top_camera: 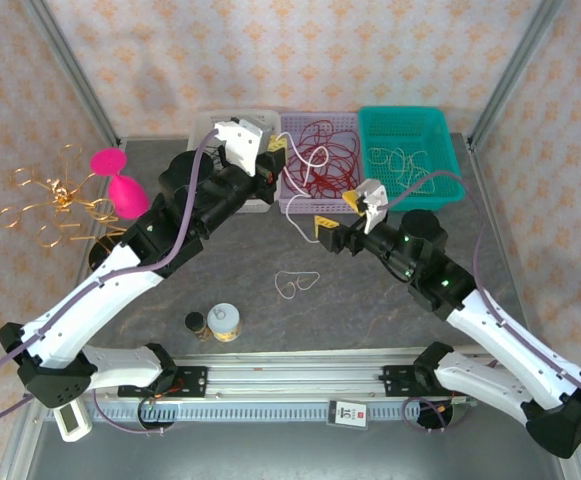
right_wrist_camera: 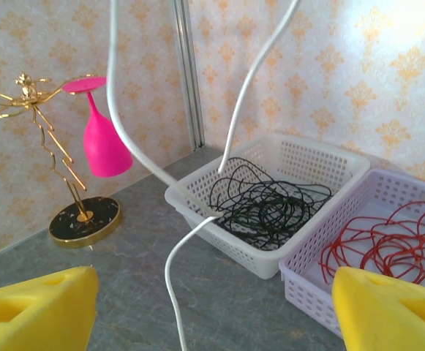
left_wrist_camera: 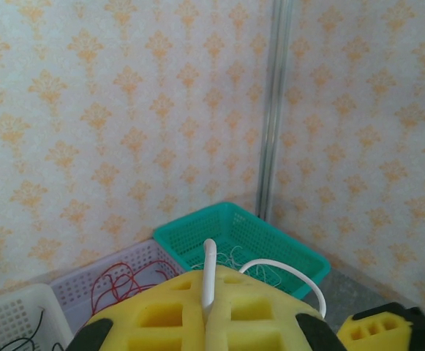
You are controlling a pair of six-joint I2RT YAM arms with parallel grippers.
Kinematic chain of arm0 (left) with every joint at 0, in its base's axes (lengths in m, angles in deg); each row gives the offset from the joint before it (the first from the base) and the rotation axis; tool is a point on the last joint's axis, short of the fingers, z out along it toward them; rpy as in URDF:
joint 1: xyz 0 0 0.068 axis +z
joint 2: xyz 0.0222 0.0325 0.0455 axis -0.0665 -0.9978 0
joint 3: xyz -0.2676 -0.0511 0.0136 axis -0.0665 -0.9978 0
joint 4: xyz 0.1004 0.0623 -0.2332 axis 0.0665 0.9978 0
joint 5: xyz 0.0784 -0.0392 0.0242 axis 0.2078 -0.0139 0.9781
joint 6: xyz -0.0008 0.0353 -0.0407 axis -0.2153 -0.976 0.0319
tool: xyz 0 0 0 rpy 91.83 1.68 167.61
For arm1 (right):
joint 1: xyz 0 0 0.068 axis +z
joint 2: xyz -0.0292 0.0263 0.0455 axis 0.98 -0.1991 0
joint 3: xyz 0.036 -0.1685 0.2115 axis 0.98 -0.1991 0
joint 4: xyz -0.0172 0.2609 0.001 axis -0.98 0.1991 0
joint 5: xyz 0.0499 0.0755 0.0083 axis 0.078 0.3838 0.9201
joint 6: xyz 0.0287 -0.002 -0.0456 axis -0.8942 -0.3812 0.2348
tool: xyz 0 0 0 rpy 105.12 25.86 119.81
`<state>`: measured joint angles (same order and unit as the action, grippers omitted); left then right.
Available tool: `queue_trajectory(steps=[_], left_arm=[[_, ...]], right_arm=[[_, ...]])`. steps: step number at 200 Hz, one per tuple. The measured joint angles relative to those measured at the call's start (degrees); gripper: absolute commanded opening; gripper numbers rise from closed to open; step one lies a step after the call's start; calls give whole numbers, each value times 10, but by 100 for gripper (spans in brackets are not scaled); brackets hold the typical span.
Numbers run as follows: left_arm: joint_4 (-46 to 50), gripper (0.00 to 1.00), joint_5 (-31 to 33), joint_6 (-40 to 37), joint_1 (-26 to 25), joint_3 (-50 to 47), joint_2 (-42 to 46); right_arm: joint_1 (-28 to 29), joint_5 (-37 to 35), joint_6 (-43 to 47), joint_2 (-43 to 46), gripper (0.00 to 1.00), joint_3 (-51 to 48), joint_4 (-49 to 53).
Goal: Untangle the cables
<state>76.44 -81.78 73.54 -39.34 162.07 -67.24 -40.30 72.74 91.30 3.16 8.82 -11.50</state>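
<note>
Left gripper (left_wrist_camera: 206, 325) clamps the white cable (left_wrist_camera: 209, 270) above basket rims (left_wrist_camera: 110, 262) — right gripper (right_wrist_camera: 212, 311) wide (over table (right_wrist_camera: 124, 270)).

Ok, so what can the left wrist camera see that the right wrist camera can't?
Left wrist camera's extras: the teal basket with pale cables in it, and the left gripper pinching the white cable.
Right wrist camera's extras: the pink glass hanging on the gold stand, and the right gripper, open.
Shared: that white cable, the lavender basket of red cables, the white basket of black cables, and the flowery wallpaper.
</note>
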Motion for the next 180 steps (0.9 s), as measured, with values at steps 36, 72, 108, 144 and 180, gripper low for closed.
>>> queue_trajectory(steps=[36, 72, 108, 144, 180], left_arm=[[0, 0, -6, 6, 0, -2, -1], [0, 0, -14, 16, 0, -2, -6], [2, 0, -17, 16, 0, -3, -6], [4, 15, -7, 20, 0, -6, -6], [0, 67, 47, 39, 0, -6, -24]], right_arm=[[0, 30, 17, -40, 85, 22, -9], [0, 60, 56, -161, 80, 70, -21], [-9, 49, 87, -234, 46, 104, -34], [-23, 48, 72, -234, 11, 99, -64], [-46, 27, 29, -219, 0, 82, -70]])
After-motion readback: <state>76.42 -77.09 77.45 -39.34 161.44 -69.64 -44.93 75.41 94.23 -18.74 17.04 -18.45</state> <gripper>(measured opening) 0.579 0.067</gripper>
